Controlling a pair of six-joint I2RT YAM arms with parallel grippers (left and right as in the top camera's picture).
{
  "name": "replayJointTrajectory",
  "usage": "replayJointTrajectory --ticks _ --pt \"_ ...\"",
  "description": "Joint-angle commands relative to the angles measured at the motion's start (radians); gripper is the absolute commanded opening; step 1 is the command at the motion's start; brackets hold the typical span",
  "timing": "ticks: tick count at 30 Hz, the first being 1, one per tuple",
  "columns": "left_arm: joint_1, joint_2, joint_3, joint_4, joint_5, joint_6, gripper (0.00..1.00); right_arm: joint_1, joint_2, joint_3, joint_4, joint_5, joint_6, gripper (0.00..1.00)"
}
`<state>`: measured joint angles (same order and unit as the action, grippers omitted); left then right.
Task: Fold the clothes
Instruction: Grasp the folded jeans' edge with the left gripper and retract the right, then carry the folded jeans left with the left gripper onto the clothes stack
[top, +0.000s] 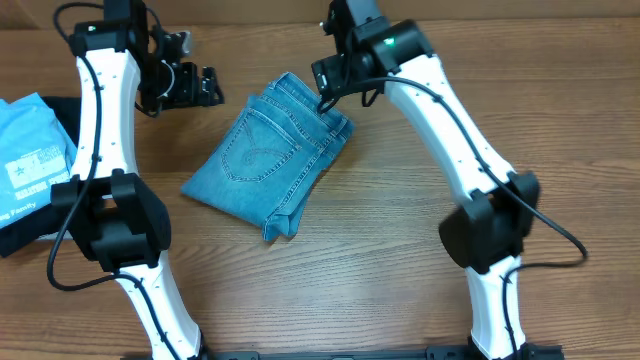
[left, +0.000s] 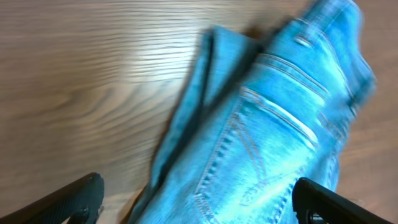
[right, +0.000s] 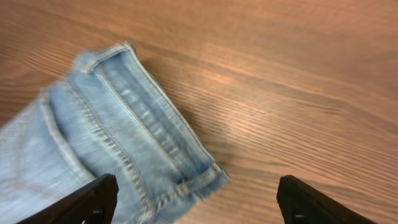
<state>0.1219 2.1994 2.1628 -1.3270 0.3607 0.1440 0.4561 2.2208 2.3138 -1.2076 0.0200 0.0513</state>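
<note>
Denim jeans (top: 265, 155) lie folded in a compact bundle in the middle of the surface (top: 400, 280). Both the left gripper (top: 203, 88) and right gripper (top: 328, 100) are spread wide, holding nothing. With the right one high over the waistband corner, no finger could snag it and drag the fold open

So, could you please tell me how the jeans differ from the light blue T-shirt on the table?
The jeans are mid-blue denim with a stitched pocket; the T-shirt is paler, with white print. The jeans lie on the bare table near the centre; the T-shirt sits at the left edge atop a black garment. Both are blue cloth.
</note>
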Motion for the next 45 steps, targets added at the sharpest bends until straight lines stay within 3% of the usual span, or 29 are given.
replayJointTrajectory --ticks 1,4,15,16,17,18,20,21,25,27,30,39,42,45 --pt "-0.025 0.056 -0.009 0.000 0.100 0.193 1.00 -0.020 -0.081 0.027 -0.083 0.017 -0.006 0.86" --pt "-0.027 0.171 -0.009 -0.004 0.138 0.244 1.00 -0.040 -0.084 0.027 -0.189 0.016 0.006 0.86" --pt "-0.077 0.476 -0.009 -0.061 0.255 0.331 1.00 -0.043 -0.084 0.027 -0.193 0.013 0.055 0.86" --pt "-0.086 0.483 -0.010 -0.062 0.248 0.331 0.93 -0.043 -0.084 0.027 -0.194 0.013 0.055 0.86" --pt "-0.093 0.483 -0.010 -0.060 0.235 0.330 0.64 -0.043 -0.084 0.027 -0.196 0.013 0.055 0.86" --pt "-0.095 0.483 -0.010 -0.059 0.235 0.331 0.52 -0.043 -0.084 0.027 -0.198 0.013 0.055 0.86" --pt "-0.096 0.483 -0.010 -0.056 0.235 0.331 0.11 -0.044 -0.084 0.027 -0.213 0.013 0.054 0.86" --pt "-0.096 0.483 -0.010 -0.056 0.234 0.331 0.04 -0.047 -0.085 0.027 -0.219 0.014 0.054 0.86" --pt "-0.085 0.467 0.021 -0.059 0.159 0.249 0.04 -0.103 -0.122 0.027 -0.230 0.024 0.054 0.86" --pt "-0.071 0.413 0.069 -0.069 0.039 0.140 0.04 -0.150 -0.156 0.027 -0.239 0.024 0.054 0.86" --pt "-0.053 0.222 0.146 -0.113 -0.258 -0.017 0.04 -0.253 -0.217 0.027 -0.274 0.024 0.054 0.86" --pt "-0.030 -0.256 0.147 -0.094 -0.594 -0.017 0.04 -0.373 -0.267 0.027 -0.348 0.032 0.023 0.86" --pt "0.011 -0.345 0.147 -0.074 -0.607 -0.002 0.04 -0.373 -0.268 0.027 -0.379 0.048 0.019 0.86" --pt "0.141 -0.362 0.147 -0.056 -0.558 -0.015 0.04 -0.373 -0.268 0.027 -0.400 0.058 0.020 0.86"
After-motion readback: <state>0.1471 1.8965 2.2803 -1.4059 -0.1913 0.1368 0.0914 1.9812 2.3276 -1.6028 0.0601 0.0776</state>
